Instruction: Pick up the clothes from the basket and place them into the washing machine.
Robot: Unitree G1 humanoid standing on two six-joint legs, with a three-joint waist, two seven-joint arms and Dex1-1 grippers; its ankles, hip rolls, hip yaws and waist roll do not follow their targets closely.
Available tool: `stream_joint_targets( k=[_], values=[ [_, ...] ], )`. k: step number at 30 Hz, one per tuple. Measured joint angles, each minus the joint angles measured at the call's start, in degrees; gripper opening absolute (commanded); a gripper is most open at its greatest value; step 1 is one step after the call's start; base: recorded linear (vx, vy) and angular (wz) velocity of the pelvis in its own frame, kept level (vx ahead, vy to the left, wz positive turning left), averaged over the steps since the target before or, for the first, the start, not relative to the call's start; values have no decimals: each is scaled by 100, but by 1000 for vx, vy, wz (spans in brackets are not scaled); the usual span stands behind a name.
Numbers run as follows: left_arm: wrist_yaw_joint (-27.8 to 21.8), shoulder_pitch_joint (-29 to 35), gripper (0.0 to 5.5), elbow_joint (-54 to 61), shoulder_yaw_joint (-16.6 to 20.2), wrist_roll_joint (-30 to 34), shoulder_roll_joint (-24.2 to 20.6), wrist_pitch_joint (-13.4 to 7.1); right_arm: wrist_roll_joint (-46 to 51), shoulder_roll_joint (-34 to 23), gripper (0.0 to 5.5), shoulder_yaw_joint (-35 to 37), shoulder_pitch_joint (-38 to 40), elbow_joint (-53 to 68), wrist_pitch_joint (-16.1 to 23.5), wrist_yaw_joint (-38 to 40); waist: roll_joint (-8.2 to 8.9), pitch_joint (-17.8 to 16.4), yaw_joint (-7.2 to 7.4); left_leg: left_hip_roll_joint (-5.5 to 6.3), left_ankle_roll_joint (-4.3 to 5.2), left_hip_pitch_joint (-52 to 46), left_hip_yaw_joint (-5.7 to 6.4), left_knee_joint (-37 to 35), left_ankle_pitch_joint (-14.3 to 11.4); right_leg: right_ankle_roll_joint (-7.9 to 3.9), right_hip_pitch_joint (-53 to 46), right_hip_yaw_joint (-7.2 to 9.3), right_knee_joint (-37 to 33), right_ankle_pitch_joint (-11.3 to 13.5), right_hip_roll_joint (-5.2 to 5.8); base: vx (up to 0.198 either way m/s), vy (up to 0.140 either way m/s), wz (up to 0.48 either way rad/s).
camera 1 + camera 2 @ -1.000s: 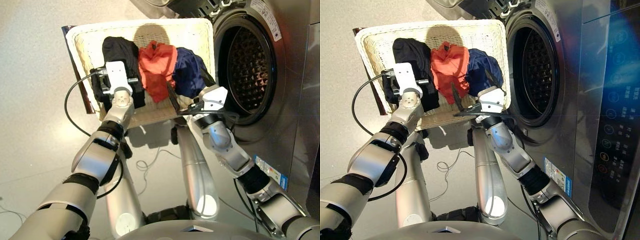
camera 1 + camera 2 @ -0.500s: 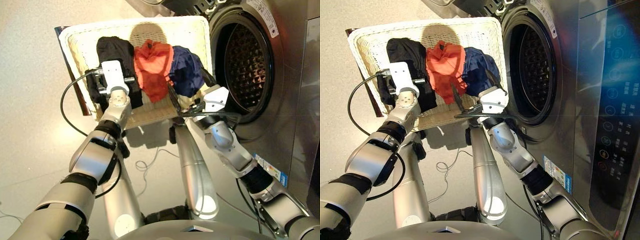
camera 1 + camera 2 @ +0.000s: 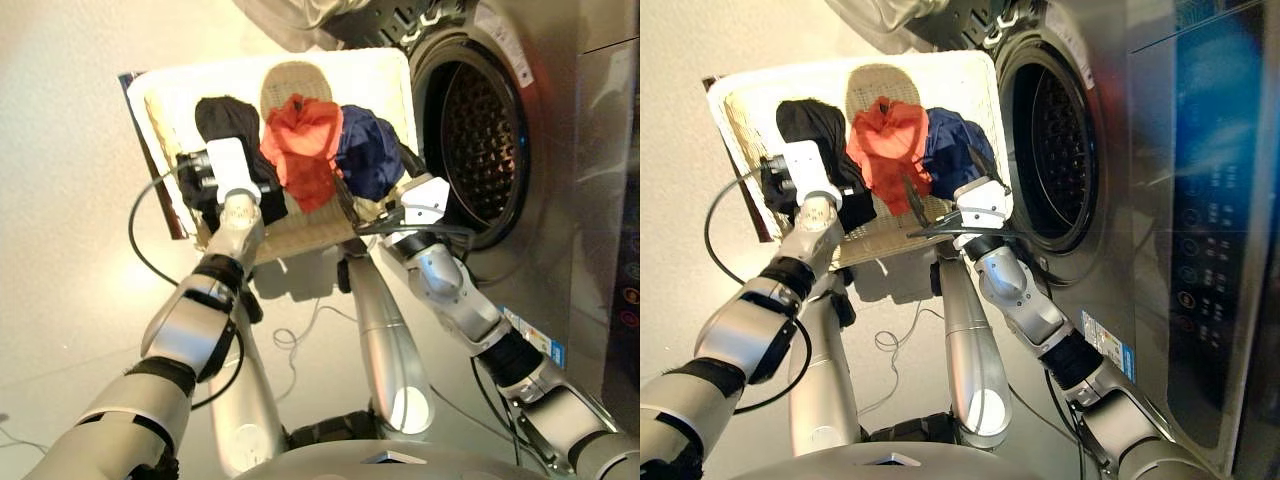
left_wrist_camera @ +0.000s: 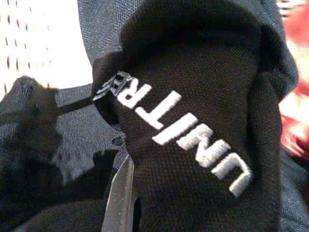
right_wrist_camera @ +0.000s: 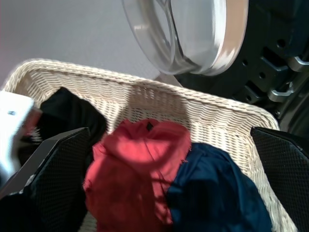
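The cream wicker basket (image 3: 170,100) stands on the floor left of the washing machine (image 3: 480,140), whose porthole is open onto the steel drum. Three clothes lie side by side in the basket: black (image 3: 225,120), orange-red (image 3: 300,150) and navy (image 3: 368,155). My left gripper (image 3: 205,185) is pressed into the black garment. The left wrist view is filled with that black fabric and its white lettering (image 4: 188,135). My right gripper (image 3: 375,190) hovers open at the basket's near right edge, just before the navy garment (image 5: 212,193), with nothing between its fingers (image 5: 48,164).
The round glass door (image 5: 193,34) hangs open above the basket's far rim. A dark flat board (image 3: 140,140) leans along the basket's left side. A thin cable (image 3: 290,335) lies on the floor near my legs. The control panel (image 3: 1210,200) is at far right.
The head view has shifted and tilted a little. My left gripper has stayed on the black garment and my right gripper has stayed open near the navy one.
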State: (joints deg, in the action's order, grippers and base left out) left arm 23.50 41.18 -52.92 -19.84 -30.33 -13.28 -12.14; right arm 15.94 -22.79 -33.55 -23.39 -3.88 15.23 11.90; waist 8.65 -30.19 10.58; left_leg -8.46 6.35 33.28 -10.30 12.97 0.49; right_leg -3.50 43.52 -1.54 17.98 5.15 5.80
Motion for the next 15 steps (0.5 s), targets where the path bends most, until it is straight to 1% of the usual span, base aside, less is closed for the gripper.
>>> stream_joint_targets(
  k=[1, 2, 3, 4, 5, 7, 9, 10, 12, 15],
  values=[
    [-5, -232, 0, 300, -70, 15, 32, 0, 1, 3, 550, 16, 5, -101, -2, 26, -1, 0, -61, 35, -12, -178, -21, -138, 25, -10, -113, 3, -38, -1, 56, 64, 52, -41],
    [0, -454, 0, 656, -153, 18, 37, -11, 0, -2, 550, 37, 32, -147, -3, 61, -3, -1, -135, 63, -23, -311, -62, -238, 43, -12, -206, 3, -83, -1, 58, 50, 51, -68],
    [-7, -593, 0, 837, -207, 88, 12, -69, -1, 15, 550, 60, 11, -186, -3, 81, -14, -3, -202, 94, -39, -411, -64, -304, 57, -16, -278, 9, -97, -1, 84, 0, 0, 0],
    [-6, -768, 0, 1230, -255, 130, -30, -76, -1, 61, 550, 109, 7, -230, -8, 99, -14, -3, -269, 119, -40, -514, -84, -354, 58, -24, -338, 6, -105, -6, 96, 0, 0, 0],
    [-2, -957, 0, 1597, -259, 190, -117, -140, -3, 111, 550, 171, 7, -233, -9, 134, -34, -3, -338, 144, -45, -599, -83, -383, 61, -35, -399, 6, -105, -13, 117, 0, 0, 0],
    [-4, -1212, 0, 2289, -276, 360, -315, -170, -132, 132, 550, 344, 10, -237, -14, 201, -53, -11, -465, 170, -46, -680, -81, -384, 60, -42, -467, 5, -103, -20, 143, 0, 0, 0],
    [1, -1332, 0, 2704, -194, 465, -543, -258, -365, 131, 550, 515, 13, -276, -17, 302, -63, -14, -566, 177, -54, -717, -72, -370, 65, -47, -510, 10, -96, -22, 153, 0, 0, 0],
    [0, -1408, 0, 2943, -122, 485, -639, -258, -508, 132, 550, 624, 4, -379, -44, 349, -69, -12, -606, 178, -62, -743, -71, -369, 71, -48, -538, 10, -91, -22, 152, 0, 0, 0],
    [-4, -1586, 0, 3422, 42, 535, -836, -290, -672, 128, 550, 856, 40, -504, -210, 467, -140, -15, -655, 180, -75, -755, -69, -363, 82, -53, -567, 20, -92, -22, 159, 0, 0, 0],
    [-101, -1745, 0, 4087, 92, 678, -1027, -319, -846, -5, 550, 1005, 94, -581, -486, 464, -297, -13, -690, 179, -88, -755, -52, -365, 97, -67, -573, 20, -101, -20, 159, 0, 0, 0]
  ],
)
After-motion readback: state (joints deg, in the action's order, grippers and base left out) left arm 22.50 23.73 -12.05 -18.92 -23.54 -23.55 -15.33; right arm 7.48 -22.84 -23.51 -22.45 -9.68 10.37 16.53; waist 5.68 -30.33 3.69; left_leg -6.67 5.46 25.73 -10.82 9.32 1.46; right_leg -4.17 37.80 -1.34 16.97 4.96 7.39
